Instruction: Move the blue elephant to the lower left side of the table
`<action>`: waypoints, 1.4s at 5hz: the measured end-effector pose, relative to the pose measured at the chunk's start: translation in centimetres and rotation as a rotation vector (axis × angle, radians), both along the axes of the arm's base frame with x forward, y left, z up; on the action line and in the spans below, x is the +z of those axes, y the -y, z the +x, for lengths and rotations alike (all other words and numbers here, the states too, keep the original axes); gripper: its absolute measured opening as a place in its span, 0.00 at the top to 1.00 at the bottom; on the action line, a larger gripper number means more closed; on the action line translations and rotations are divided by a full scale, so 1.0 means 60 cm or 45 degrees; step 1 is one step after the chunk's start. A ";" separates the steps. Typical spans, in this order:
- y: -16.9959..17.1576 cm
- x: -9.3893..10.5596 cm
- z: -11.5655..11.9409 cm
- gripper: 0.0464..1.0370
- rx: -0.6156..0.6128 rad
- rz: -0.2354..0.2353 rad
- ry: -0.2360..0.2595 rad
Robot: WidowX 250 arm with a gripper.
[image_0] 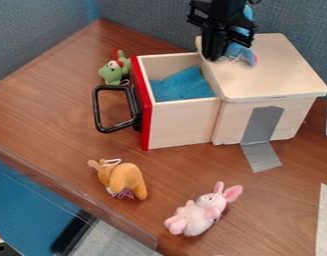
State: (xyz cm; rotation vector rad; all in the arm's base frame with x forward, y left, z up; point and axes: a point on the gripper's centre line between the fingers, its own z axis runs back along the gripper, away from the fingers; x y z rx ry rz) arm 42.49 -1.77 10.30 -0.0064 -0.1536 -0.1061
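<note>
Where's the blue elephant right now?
In the camera view, the blue elephant is near the top edge, right of centre, at the wooden box's flat top, beside and partly behind the end effector; I can't tell if it's gripped.

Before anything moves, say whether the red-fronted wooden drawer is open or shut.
Open: the drawer juts out from the pale wooden box, and blue cloth shows inside it.

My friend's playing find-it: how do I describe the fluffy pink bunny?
Find the pale wooden box with the red-fronted open drawer. Nearer the camera, the bunny lies right of an orange plush animal. Unlike its orange neighbour, it's pink with long ears.
</note>
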 end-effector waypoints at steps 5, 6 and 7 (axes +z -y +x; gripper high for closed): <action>-0.083 0.063 -0.075 0.96 0.165 -0.029 0.032; -0.145 0.047 -0.121 0.96 0.285 -0.027 0.015; -0.224 0.002 -0.181 0.96 0.430 -0.013 -0.082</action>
